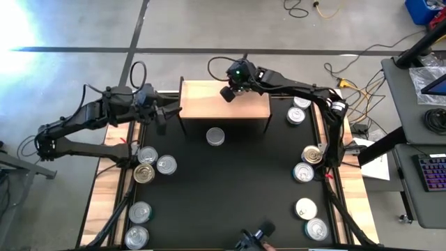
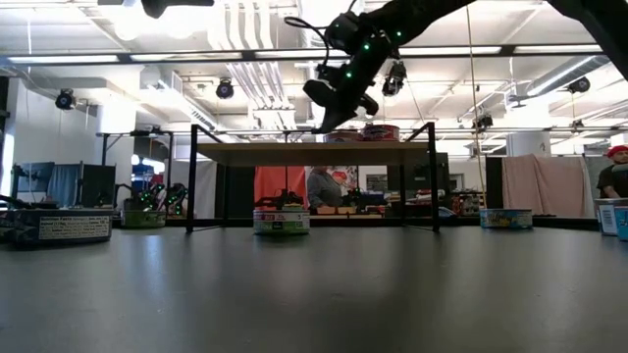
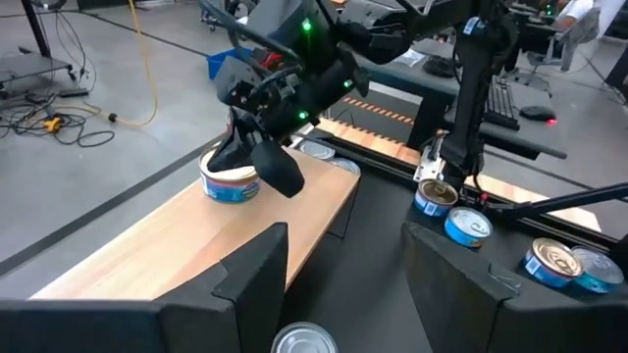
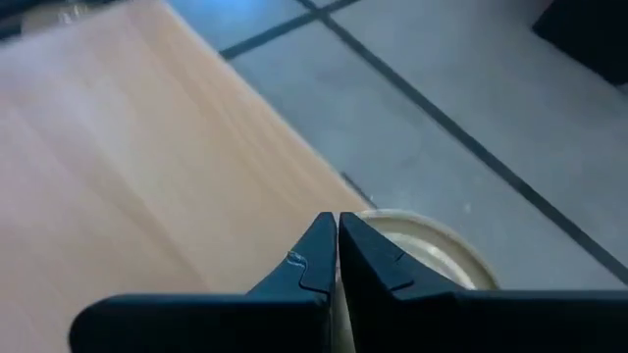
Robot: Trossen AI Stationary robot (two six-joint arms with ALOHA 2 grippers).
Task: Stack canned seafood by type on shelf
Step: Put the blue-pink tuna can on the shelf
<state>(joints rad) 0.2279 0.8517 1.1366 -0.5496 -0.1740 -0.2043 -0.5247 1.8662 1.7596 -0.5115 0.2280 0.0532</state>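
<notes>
Right end effector (image 1: 228,94): over the shelf (image 1: 209,104), fingers together, just above a tin (image 3: 230,179) on the board.
Left end effector (image 1: 164,116): fingers apart, beside the shelf's left end.
Other tins: one (image 1: 216,136) before the shelf; the rest lie along both surface edges.

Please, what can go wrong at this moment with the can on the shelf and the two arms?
1. The can sits close to the back edge of the shelf. The right gripper, its fingers shut, is right beside it, so a small push might send the can off that edge.
2. The left gripper waits open at the shelf's left end, pointing toward the right one; moving along the board, the arms might collide.
</notes>
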